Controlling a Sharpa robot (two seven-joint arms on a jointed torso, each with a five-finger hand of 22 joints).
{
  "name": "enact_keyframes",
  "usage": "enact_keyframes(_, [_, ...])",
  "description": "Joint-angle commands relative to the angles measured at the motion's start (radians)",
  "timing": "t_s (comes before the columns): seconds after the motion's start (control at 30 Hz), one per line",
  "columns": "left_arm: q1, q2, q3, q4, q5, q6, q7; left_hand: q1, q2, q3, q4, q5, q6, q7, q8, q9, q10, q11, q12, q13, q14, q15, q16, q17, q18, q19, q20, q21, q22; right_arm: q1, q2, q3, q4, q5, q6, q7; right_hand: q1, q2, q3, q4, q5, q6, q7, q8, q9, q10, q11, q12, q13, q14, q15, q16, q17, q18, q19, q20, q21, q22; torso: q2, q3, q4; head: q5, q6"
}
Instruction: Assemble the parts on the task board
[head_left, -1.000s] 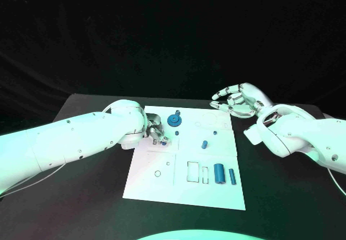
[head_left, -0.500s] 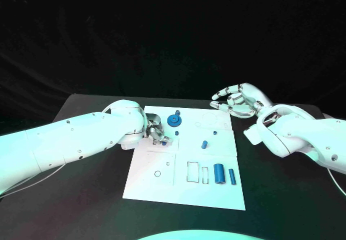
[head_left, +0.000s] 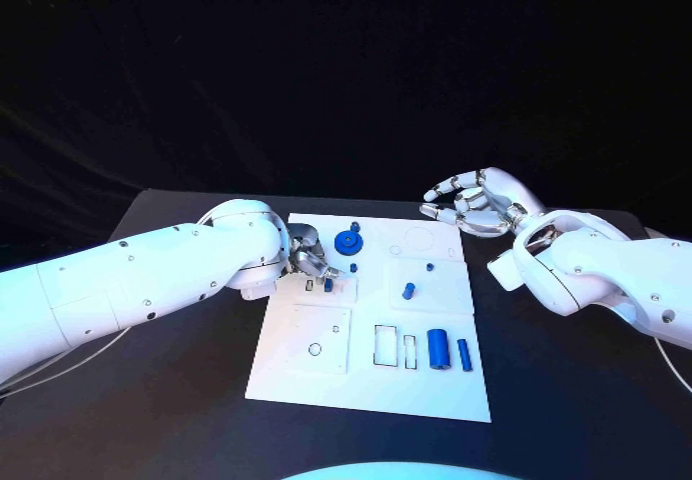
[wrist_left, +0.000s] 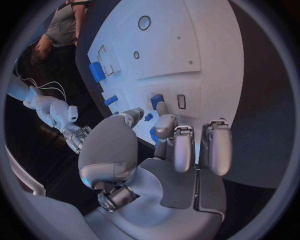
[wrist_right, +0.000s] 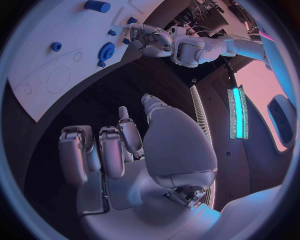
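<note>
The white task board (head_left: 307, 372) lies in the middle of the black table. My left hand (head_left: 307, 260) is low over its far left part, thumb and a fingertip (wrist_left: 162, 107) above a small blue part (head_left: 327, 284) that stands beside a narrow slot (wrist_left: 182, 101). A blue gear (head_left: 348, 240) and a small peg (head_left: 355, 268) sit just beyond the hand. My right hand (head_left: 476, 203) hovers past the board's far right corner, fingers curled and holding nothing. The right wrist view shows that hand (wrist_right: 125, 150), the gear (wrist_right: 106, 51) and the left hand (wrist_right: 153, 37).
More blue parts are on the board: a short one (head_left: 408, 291), a tiny one (head_left: 430, 266), and two cylinders (head_left: 437, 350) (head_left: 464, 353) beside rectangular outlines (head_left: 388, 342). A round hole (head_left: 315, 349) marks the near left panel. Black table (head_left: 577, 400) surrounds the board.
</note>
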Motion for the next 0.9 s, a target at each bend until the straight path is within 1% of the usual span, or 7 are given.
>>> enact_keyframes(0.03, [0.002, -0.009, 0.009, 0.013, 0.057, -0.053, 0.015, 0.02, 0.001, -0.01, 0.0, 0.008, -0.015, 0.004, -0.01, -0.004, -0.024, 0.005, -0.028, -0.034, 0.089, 0.003, -0.008, 0.217, 0.002, -0.016, 0.0, -0.01, 0.065, -0.001, 0.0, 0.0, -0.003, -0.01, 0.008, 0.008, -0.009, -0.002, -0.008, 0.0, 0.001, 0.001, -0.001, 0.004, -0.001, -0.004, -0.004, -0.007, 0.004, 0.074, -0.005, -0.006, 0.136, 0.014, 0.055, -0.003, -0.006, 0.211, -0.002, 0.0005, 0.0007, 0.0, 0.003])
enact_keyframes(0.13, [0.007, -0.021, 0.021, 0.024, 0.077, -0.063, 0.02, 0.047, 0.0, -0.017, 0.0, 0.012, -0.035, 0.015, -0.029, -0.016, -0.052, 0.014, -0.063, -0.077, 0.086, 0.012, -0.014, 0.208, 0.006, -0.028, 0.001, -0.018, 0.049, -0.001, 0.001, 0.0, -0.005, -0.01, 0.008, 0.009, -0.009, -0.002, -0.008, 0.0, 0.001, 0.001, -0.001, 0.004, -0.001, -0.004, -0.004, -0.007, 0.004, 0.074, -0.005, -0.006, 0.136, 0.014, 0.055, -0.003, -0.006, 0.211, -0.002, 0.0018, 0.0012, -0.001, 0.008])
enact_keyframes(0.17, [0.009, -0.025, 0.023, 0.027, 0.08, -0.064, 0.021, 0.064, -0.002, -0.021, 0.0, 0.013, -0.051, 0.024, -0.046, -0.027, -0.083, 0.022, -0.103, -0.124, 0.082, 0.019, -0.022, 0.195, 0.01, -0.044, 0.003, -0.028, 0.029, -0.001, 0.001, 0.0, -0.006, -0.01, 0.008, 0.009, -0.009, -0.002, -0.008, 0.0, 0.001, 0.001, -0.001, 0.004, -0.001, -0.004, -0.004, -0.007, 0.004, 0.074, -0.005, -0.006, 0.136, 0.014, 0.055, -0.003, -0.006, 0.211, -0.002, 0.0019, 0.0012, -0.001, 0.009])
enact_keyframes(0.23, [0.014, -0.034, 0.029, 0.032, 0.09, -0.065, 0.023, 0.088, -0.002, -0.027, 0.0, 0.016, -0.075, 0.039, -0.078, -0.051, -0.1, 0.034, -0.124, -0.152, 0.08, 0.029, -0.025, 0.19, 0.013, -0.052, 0.007, -0.035, 0.019, -0.001, 0.001, 0.0, -0.008, -0.01, 0.008, 0.008, -0.009, -0.002, -0.008, 0.0, 0.001, 0.001, -0.001, 0.004, -0.001, -0.004, -0.004, -0.007, 0.004, 0.074, -0.005, -0.006, 0.136, 0.014, 0.055, -0.003, -0.006, 0.211, -0.002, 0.0019, 0.0013, 0.0, 0.009])
enact_keyframes(0.37, [0.034, -0.051, 0.04, 0.033, 0.105, -0.053, 0.031, 0.123, 0.002, -0.033, -0.001, 0.017, -0.082, 0.052, -0.109, -0.081, -0.131, 0.046, -0.164, -0.205, 0.074, 0.04, -0.036, 0.173, 0.018, -0.069, 0.016, -0.047, -0.004, -0.001, 0.001, 0.0, -0.012, -0.01, 0.007, 0.008, -0.009, -0.002, -0.008, 0.0, 0.001, 0.001, -0.001, 0.004, -0.001, -0.004, -0.004, -0.007, 0.004, 0.074, -0.005, -0.006, 0.136, 0.014, 0.055, -0.003, -0.006, 0.211, -0.001, 0.0003, 0.0004, 0.002, 0.017])
enact_keyframes(0.63, [0.062, -0.053, 0.044, -0.009, 0.118, -0.06, 0.042, 0.142, 0.005, -0.039, 0.001, 0.016, -0.09, 0.063, -0.131, -0.102, -0.178, 0.056, -0.223, -0.275, 0.071, 0.048, -0.042, 0.163, 0.02, -0.077, 0.023, -0.054, -0.015, -0.001, 0.003, 0.0, -0.016, -0.01, 0.007, 0.008, -0.012, -0.001, -0.009, 0.0, 0.002, 0.001, -0.001, 0.004, -0.001, -0.004, -0.004, -0.006, 0.005, 0.074, -0.005, -0.006, 0.138, 0.014, 0.055, -0.003, -0.005, 0.211, 0.0, 0.0003, -0.0002, 0.005, 0.028])
enact_keyframes(0.9, [0.071, -0.046, 0.044, -0.043, 0.12, -0.088, 0.065, 0.148, 0.011, -0.05, 0.001, 0.014, -0.098, 0.072, -0.147, -0.12, -0.233, 0.065, -0.289, -0.349, 0.065, 0.056, -0.052, 0.146, 0.023, -0.085, 0.03, -0.062, -0.027, -0.001, 0.004, 0.0, -0.016, -0.009, 0.007, 0.008, -0.012, -0.001, -0.009, 0.0, 0.002, 0.001, -0.001, 0.005, -0.001, -0.003, -0.004, -0.005, 0.005, 0.074, -0.005, -0.006, 0.136, 0.013, 0.056, -0.003, -0.004, 0.212, 0.001, 0.0001, 0.0005, 0.004, 0.033])
